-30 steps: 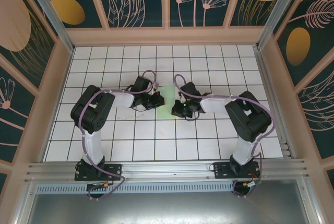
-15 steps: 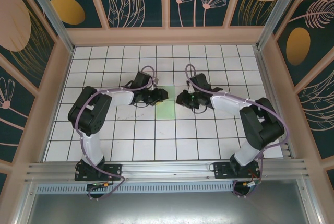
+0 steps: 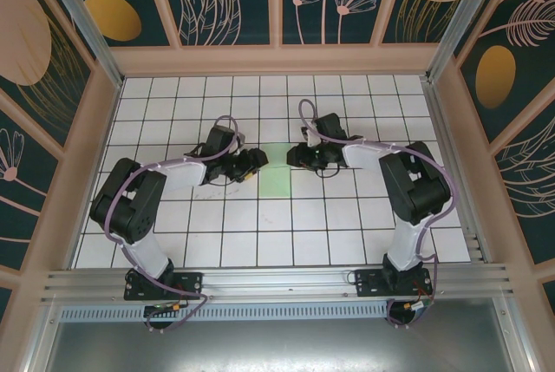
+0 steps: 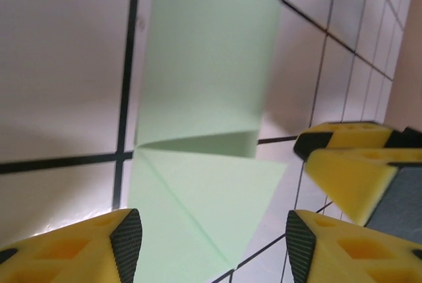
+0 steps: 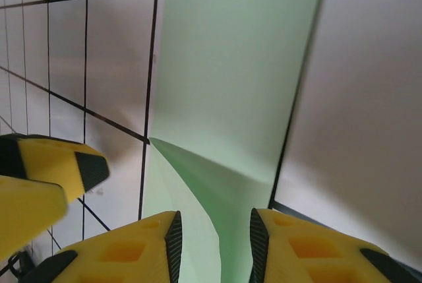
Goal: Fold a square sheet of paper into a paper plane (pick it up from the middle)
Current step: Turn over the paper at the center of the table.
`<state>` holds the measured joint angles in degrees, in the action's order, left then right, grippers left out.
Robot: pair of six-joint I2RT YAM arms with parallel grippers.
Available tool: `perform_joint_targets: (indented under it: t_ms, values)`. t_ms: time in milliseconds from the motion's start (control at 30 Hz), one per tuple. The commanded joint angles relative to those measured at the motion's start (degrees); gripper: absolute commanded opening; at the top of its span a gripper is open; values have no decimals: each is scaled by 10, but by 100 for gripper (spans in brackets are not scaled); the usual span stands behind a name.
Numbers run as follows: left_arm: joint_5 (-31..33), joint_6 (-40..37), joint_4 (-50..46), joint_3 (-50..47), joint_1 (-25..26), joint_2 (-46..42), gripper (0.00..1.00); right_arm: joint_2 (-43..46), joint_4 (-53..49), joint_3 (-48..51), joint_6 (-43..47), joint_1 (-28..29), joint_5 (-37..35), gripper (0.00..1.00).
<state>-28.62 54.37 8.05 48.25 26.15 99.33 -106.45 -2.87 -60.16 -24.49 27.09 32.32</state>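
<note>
My left gripper [image 4: 211, 233] and right gripper [image 5: 212, 230] are both released, jaws apart, flanking the creased paper [image 3: 276, 181] lying on the table [image 3: 260, 233].

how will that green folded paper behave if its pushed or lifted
Probably floppy and very light: the paper looks thin, with one fold sitting slightly raised. Likely to slide on the smooth tiles if pushed sideways.
</note>
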Motion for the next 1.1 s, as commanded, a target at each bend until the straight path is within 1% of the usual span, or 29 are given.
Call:
perform_joint_targets:
  t_ms: [0, 133, 267, 400, 467, 667, 1067]
  values:
    - [-19, 23, 37, -10, 0, -8, 62, -27, 10, -26, 30, -2, 46, 34]
    - [-29, 27, 39, -11, -1, -2, 62, -38, 20, -24, 37, -2, 78, 30]
    - [-40, 30, 45, -10, -1, 7, 61, -42, 24, -19, 42, -3, 89, 25]
    - [-49, 32, 48, -7, -1, 16, 59, -43, 24, -19, 41, -8, 85, 8]
    - [-51, 32, 48, -8, -1, 18, 58, -38, 32, -12, 35, -12, 80, 4]
    - [-65, 33, 58, -5, -1, 30, 54, -21, 61, 10, 17, -28, 81, 2]
    - [-101, 22, 81, 31, 0, 70, 43, -20, 65, 15, 11, -32, 81, 2]
